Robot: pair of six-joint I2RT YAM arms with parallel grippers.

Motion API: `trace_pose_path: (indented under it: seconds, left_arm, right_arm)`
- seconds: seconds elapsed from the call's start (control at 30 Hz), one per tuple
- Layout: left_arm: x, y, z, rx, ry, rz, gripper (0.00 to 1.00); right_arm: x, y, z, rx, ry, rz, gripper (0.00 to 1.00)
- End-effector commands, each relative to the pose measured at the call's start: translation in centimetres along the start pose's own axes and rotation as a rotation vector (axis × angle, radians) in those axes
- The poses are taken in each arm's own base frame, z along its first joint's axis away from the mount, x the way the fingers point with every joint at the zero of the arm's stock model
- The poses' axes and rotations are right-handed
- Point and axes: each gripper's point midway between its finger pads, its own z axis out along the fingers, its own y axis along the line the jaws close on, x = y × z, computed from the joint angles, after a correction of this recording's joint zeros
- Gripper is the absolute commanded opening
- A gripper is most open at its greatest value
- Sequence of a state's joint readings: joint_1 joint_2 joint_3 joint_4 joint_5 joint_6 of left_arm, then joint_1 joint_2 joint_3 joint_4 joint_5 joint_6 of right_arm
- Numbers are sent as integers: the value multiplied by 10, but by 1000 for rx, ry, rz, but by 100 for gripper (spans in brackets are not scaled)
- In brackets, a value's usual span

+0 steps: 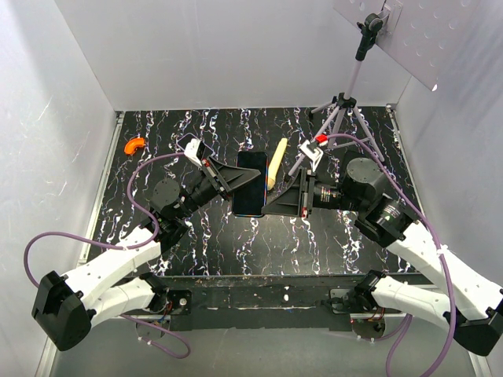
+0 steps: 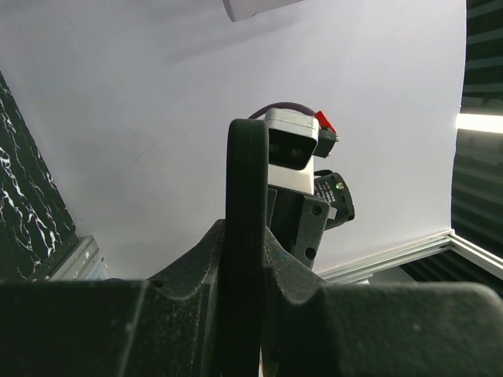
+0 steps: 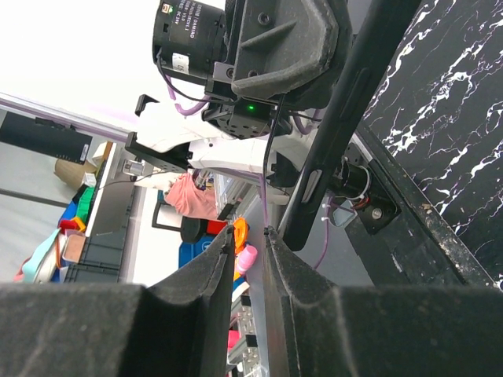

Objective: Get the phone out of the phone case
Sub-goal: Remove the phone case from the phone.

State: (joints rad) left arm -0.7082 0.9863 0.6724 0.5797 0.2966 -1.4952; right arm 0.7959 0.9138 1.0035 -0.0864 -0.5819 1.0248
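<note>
The phone case (image 1: 250, 184) is a black rectangle held above the middle of the table, with the phone's dark glossy face showing in it; a thin red and blue rim shows along its edges. My left gripper (image 1: 229, 178) is shut on the case's left long edge. In the left wrist view the black case edge (image 2: 247, 181) stands upright between the jaws of my left gripper (image 2: 247, 255). My right gripper (image 1: 274, 202) is at the case's near right edge. In the right wrist view my right gripper (image 3: 250, 236) has a narrow empty gap, and the case edge (image 3: 346, 118) lies just outside its right finger.
A cream-yellow stick (image 1: 276, 162) lies just right of the case. A grey tripod (image 1: 339, 116) stands at the back right. An orange curved piece (image 1: 134, 144) lies at the back left. White walls enclose the marbled black table (image 1: 196, 236).
</note>
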Motion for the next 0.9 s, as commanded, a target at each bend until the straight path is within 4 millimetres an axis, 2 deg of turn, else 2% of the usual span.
trace_pose_path:
  seconds: [0.0, 0.4, 0.87]
  left_arm:
    - [-5, -51, -3, 153, -17, 15, 0]
    - [-4, -56, -4, 163, -10, 2, 0]
    - [-3, -69, -6, 193, -6, 7, 0]
  right_arm:
    - [1, 1, -2, -11, -7, -29, 28]
    - [3, -7, -2, 14, -6, -21, 29]
    - [3, -39, 13, 82, -7, 37, 29]
